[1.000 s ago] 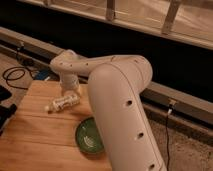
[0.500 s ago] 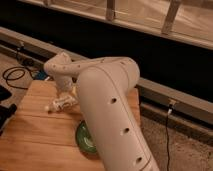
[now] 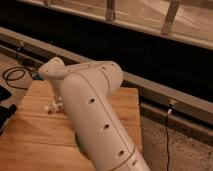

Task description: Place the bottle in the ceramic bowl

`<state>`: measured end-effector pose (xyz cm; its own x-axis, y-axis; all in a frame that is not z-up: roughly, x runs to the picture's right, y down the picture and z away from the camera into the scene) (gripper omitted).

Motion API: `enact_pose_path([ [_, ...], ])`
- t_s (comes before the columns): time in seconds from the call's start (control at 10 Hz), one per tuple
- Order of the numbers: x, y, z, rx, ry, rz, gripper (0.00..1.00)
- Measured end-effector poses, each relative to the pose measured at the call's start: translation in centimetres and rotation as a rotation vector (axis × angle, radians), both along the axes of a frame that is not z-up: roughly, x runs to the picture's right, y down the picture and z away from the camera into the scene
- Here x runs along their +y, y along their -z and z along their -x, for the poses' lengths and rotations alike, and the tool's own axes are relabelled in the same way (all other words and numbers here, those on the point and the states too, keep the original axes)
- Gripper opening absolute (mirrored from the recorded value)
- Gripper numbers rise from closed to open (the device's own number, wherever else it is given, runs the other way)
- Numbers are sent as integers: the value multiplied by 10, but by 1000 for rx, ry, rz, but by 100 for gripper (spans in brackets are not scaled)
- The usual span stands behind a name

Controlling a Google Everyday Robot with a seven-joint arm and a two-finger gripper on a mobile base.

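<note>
My large white arm (image 3: pixel 95 117) reaches across the wooden table (image 3: pixel 35 137) and fills the middle of the camera view. The gripper (image 3: pixel 59 103) is at the arm's far end, down at the table's left part, right beside the bottle. Only the white end of the bottle (image 3: pixel 51 106) shows, lying on the wood just left of the arm. The dark green ceramic bowl (image 3: pixel 79 144) is nearly all hidden behind the arm; only a thin dark sliver shows at the arm's left edge, nearer the front.
A black cable (image 3: pixel 15 75) coils on the floor behind the table's left corner. A dark object (image 3: pixel 4 114) sits at the table's left edge. A grey ledge (image 3: pixel 170 97) and a dark wall run behind the table. Gravel floor lies to the right.
The arm has swung further left and towards the camera. It now covers nearly all of the bowl and most of the bottle, which were both in plain view one second ago.
</note>
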<state>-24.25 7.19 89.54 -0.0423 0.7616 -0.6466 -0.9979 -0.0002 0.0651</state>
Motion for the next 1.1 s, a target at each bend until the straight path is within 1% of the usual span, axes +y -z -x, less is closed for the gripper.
enact_pose_path([
  [1.1,-3,3,-2,2,1,0,65],
])
